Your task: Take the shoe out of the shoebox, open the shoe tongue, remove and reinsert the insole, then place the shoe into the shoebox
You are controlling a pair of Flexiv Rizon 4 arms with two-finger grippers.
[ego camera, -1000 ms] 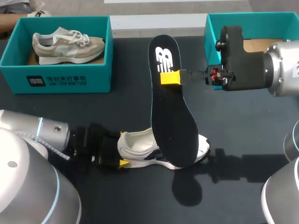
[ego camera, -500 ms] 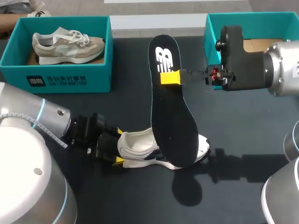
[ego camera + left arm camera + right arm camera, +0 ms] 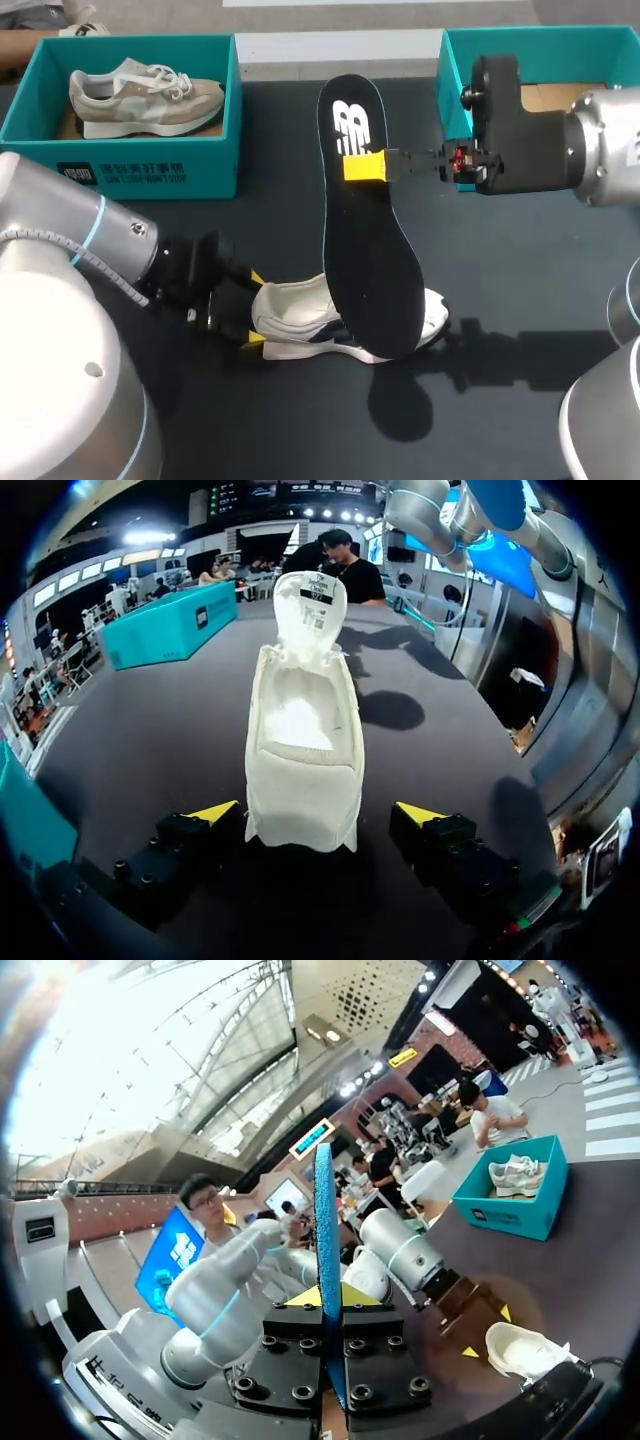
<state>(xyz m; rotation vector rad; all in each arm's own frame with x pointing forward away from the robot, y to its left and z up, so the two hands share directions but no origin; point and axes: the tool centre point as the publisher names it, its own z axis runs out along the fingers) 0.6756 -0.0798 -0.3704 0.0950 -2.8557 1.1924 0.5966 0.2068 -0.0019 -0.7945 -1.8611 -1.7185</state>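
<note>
Insole pinched in right jaws, partly masking shoe; left jaws wide astride heel; beige sneaker boxed behind.

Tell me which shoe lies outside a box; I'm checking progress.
The white shoe, on the table between the left gripper's open fingers; the beige shoe sits inside the teal shoebox.

The dark table carries a white shoe midway along, toward its front edge, a teal shoebox at its far left corner and a second teal shoebox at its far right corner.
</note>
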